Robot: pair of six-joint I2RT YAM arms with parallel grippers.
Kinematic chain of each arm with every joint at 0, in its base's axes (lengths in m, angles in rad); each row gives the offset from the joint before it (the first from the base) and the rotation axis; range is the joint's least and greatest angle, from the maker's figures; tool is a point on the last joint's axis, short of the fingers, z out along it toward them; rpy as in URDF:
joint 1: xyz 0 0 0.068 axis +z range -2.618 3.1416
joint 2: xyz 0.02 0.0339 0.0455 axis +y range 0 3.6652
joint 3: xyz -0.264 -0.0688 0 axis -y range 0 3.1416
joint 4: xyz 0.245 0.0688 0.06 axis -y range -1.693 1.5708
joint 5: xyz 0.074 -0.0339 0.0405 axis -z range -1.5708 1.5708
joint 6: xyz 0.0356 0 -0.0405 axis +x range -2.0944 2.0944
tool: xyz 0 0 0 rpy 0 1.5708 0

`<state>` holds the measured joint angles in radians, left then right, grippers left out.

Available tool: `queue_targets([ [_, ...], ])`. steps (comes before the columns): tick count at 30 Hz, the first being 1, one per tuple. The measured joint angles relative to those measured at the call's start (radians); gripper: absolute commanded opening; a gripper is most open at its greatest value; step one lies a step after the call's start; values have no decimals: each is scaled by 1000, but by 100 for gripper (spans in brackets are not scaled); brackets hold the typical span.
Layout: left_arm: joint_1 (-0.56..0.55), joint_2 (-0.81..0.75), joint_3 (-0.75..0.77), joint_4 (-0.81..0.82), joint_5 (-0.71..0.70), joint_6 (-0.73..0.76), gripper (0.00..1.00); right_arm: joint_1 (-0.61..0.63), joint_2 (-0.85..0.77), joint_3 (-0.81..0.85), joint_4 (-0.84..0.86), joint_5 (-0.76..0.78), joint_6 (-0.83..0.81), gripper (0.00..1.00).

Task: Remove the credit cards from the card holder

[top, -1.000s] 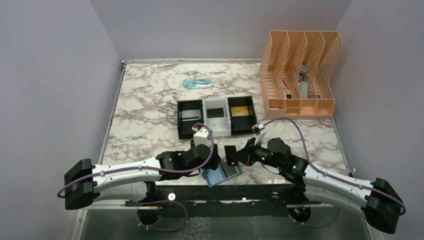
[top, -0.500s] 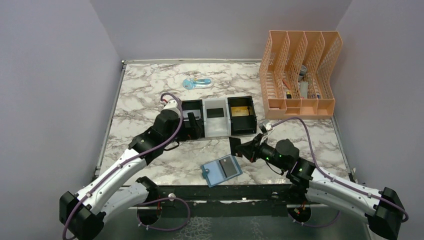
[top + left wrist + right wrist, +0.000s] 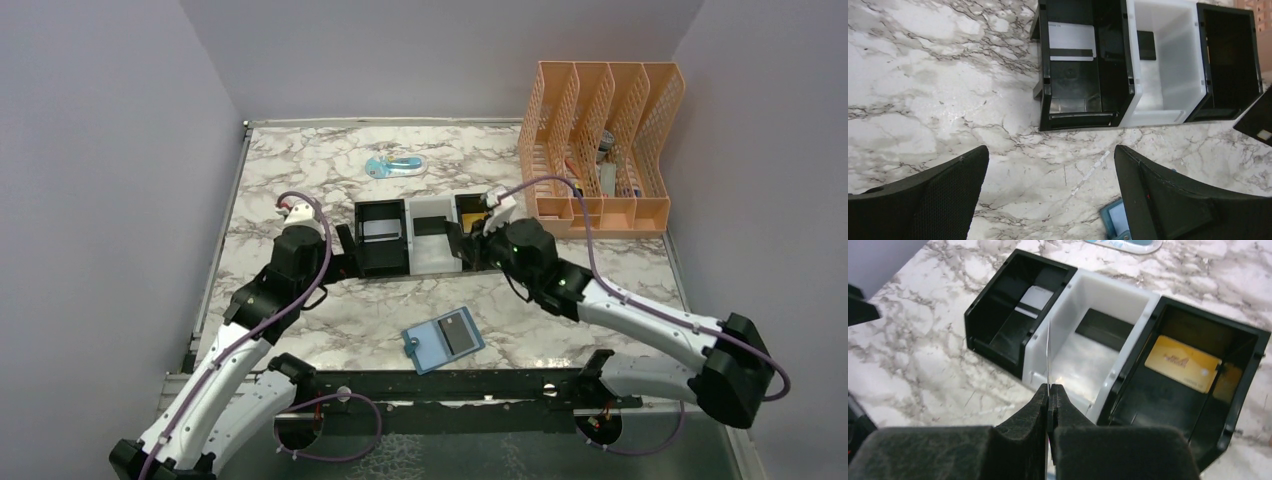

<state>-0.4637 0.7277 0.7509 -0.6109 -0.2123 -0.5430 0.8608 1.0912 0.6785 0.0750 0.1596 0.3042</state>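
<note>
R fingers [image 3: 1018,440] are pinching card [image 3: 1048,352] edge-on above tray [image 3: 1113,282]; L fingers [image 3: 933,195] are hovering spread; card holder [image 3: 443,341] is lying open.

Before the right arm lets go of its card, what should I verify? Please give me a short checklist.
1. Right gripper shut on the card: ok.
2. Card over one tray compartment: cannot tell. Seen edge-on, it lines up with the wall between the left black and the white compartment.
3. Left gripper open, holding nothing: ok.
4. Room in the tray: ok. One card lies in each compartment.
5. Holder emptied: not ok. A dark card seems left in it.
</note>
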Motion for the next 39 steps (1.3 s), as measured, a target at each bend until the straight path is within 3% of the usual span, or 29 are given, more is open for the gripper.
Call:
queue_targets([
  [7,0,-72,-22,-6,-42,1,99,-28,352,224,26,-60,-264,1],
  [11,0,-56,-26,-7,-42,4,99,-28,508,261,63,-51,-470,1],
  [16,0,-49,-27,-8,-42,5,99,-28,622,263,140,-20,-669,1],
  [17,0,-61,-27,-8,-42,5,99,-29,673,269,201,-16,-801,1],
  [28,0,-67,-27,-8,-43,8,99,-32,864,404,247,-14,-1168,1],
  [34,0,-68,-27,-8,-43,11,99,-32,905,413,239,-42,-1264,9],
  [35,0,-68,-27,-8,-43,11,99,-32,905,413,238,-48,-1274,12],
  [37,0,-68,-27,-8,-43,12,99,-32,905,414,237,-60,-1285,30],
  [39,0,-68,-27,-8,-43,12,99,-36,905,420,231,-67,-1289,32],
])
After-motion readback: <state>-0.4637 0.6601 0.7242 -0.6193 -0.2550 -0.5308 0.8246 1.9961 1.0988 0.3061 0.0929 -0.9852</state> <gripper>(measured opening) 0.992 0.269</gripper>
